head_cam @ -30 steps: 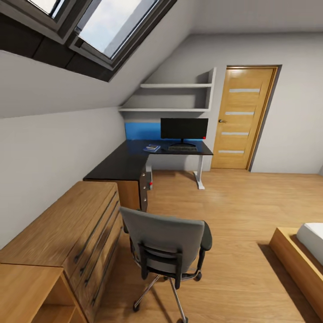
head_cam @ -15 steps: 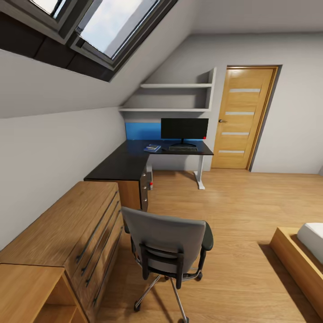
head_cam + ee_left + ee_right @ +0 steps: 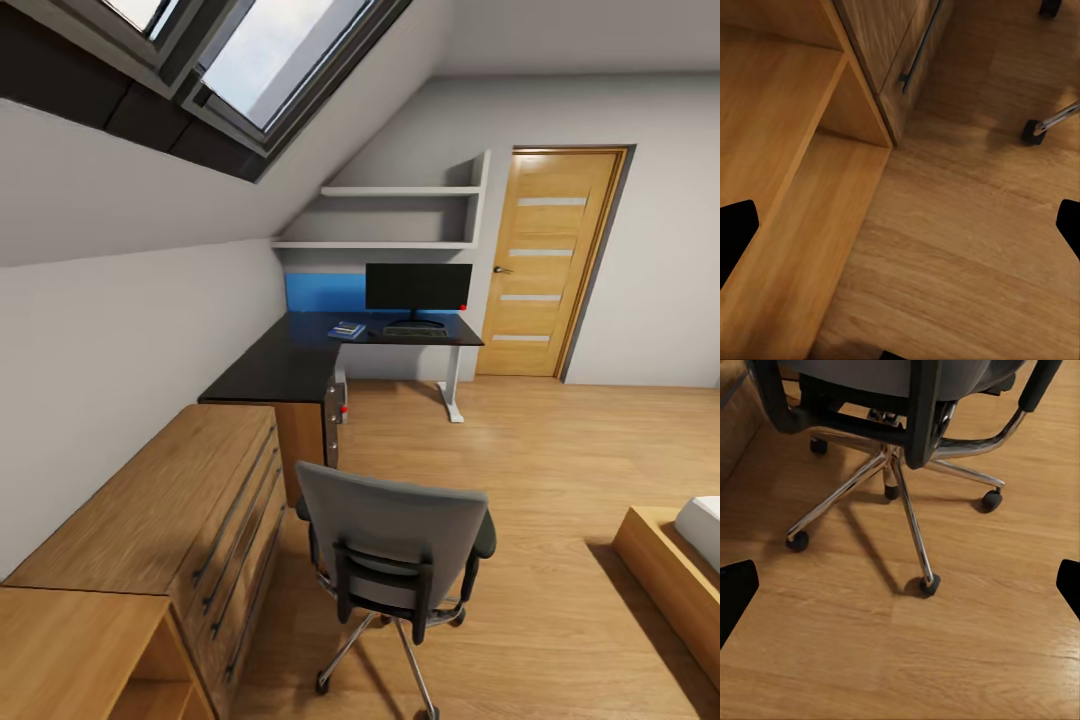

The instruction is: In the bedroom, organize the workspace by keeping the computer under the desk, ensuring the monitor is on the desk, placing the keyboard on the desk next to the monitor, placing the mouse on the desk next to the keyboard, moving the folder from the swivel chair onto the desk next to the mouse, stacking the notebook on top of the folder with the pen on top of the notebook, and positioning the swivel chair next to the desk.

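Swivel chair (image 3: 395, 540) nearer now; right fingers (image 3: 736, 589) spread above its base.

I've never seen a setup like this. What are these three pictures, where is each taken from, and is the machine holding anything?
They are simulator renders from a wheeled robot with two arms. The large picture comes from a camera on its head: it faces the back of a grey swivel chair, with a wooden dresser beside it. Farther off stands a black desk carrying a monitor, a keyboard and a small blue-and-grey stack, too small to tell apart. The other two come from cameras near each arm's fingers. The dark shapes at their side edges are the fingers. The left one looks down at the floor and wooden furniture, the right one at the chair's metal base. Both pairs stand wide apart, holding nothing.
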Available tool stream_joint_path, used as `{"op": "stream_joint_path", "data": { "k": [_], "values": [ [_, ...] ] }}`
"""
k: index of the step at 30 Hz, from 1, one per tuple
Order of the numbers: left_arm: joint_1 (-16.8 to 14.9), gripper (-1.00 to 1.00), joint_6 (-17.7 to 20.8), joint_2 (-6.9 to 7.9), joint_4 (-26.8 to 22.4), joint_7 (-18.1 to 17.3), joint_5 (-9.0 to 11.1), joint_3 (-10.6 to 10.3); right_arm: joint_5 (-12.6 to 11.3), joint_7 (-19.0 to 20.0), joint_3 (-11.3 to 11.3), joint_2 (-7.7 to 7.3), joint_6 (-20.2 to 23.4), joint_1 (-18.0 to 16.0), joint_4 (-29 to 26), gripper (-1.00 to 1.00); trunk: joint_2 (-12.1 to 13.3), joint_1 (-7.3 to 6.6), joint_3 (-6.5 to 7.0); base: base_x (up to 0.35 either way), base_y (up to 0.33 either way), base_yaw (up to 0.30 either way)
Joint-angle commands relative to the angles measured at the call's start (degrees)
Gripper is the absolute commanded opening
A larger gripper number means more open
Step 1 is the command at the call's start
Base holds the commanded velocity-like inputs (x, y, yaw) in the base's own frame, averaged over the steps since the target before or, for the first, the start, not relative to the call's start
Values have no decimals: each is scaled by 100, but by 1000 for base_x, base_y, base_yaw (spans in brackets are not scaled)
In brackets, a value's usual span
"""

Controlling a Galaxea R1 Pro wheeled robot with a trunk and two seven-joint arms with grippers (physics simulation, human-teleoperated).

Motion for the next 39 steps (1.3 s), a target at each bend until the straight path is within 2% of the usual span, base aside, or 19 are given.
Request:
{"op": "stream_joint_path", "data": {
  "k": [1, 20, 35, 37, 38, 39],
  "values": [
    [-5, 100, -22, 2, -3, 29, 44, -49, 14, -55, 37, -2, -9, -5, 5, 100, -5, 0, -7, 0, 30, -6],
    [-5, 100, -28, 6, -6, 29, 41, -47, 22, -46, 41, 2, -9, -7, 7, 100, -5, 0, 24, 0, 5, -191],
    [-5, 100, -69, 9, -42, 29, -32, -72, 29, -46, 53, 21, -17, -5, 7, 100, -5, 0, 26, 0, 0, -29],
    [-5, 100, -171, 8, -47, 29, -32, -70, 30, -46, 54, 31, -16, -6, 6, 100, -5, 0, 26, 0, 0, 0],
    [-5, 100, -306, 9, -47, 29, -15, -67, 30, -46, 54, 35, -13, -5, 5, 100, -45, 22, 8, 0, 0, 0],
    [-5, 100, -603, 17, -29, 39, 32, -15, 31, -46, 48, 41, -10, -5, 5, 100, -85, 44, -10, 0, 0, 0]
  ]
}}
